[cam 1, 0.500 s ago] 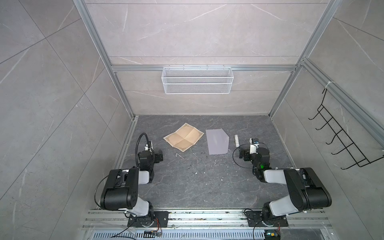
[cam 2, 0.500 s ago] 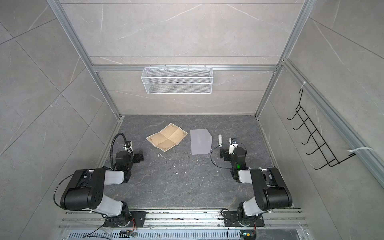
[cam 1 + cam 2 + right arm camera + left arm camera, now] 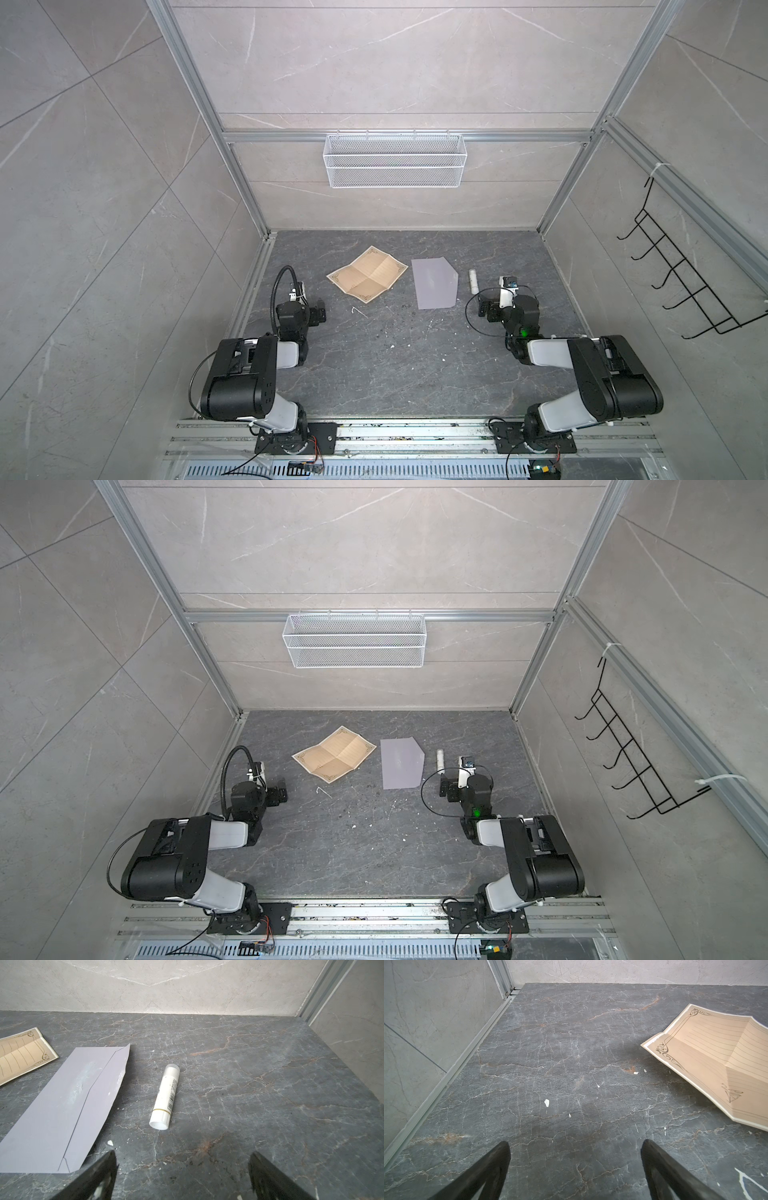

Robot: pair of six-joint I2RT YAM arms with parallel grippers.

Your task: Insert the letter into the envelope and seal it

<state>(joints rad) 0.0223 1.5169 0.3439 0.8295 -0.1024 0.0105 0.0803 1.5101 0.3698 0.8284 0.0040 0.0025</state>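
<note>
Lying unfolded on the dark grey marbled table (image 3: pixel 395 374): tan, parchment-like paper letter (image 3: pixel 368 277) with cross creases and a dark ornamental border, slightly tented along the folds, turned diagonally, left of middle toward the back wall in both top views. Outside the envelope and apart from it.

Just to its right, flat on the table: pale lavender-grey long paper envelope (image 3: pixel 434 282), with whitish smears on the upper face and a thin seam line along its length in the right wrist view. Impossible to tell whether anything sits inside.

Right of the envelope, near but not touching: white cylindrical glue stick (image 3: pixel 165 1097), on its side, translucent cap at the far end.

Left fingers (image 3: pixel 496 1159) spread wide over bare table, gripping nothing, a corner of the letter ahead and off to one side. Right fingers (image 3: pixel 99 1169) likewise spread wide, gripping nothing, one of them close by the envelope's near end, glue stick ahead of the gap.

Scattered white flecks on the table.

Hung on the back wall's rail, well above the table: white wire-mesh basket (image 3: pixel 395 166), only mesh showing through. On the right wall: black wire hook rack (image 3: pixel 681 282).
</note>
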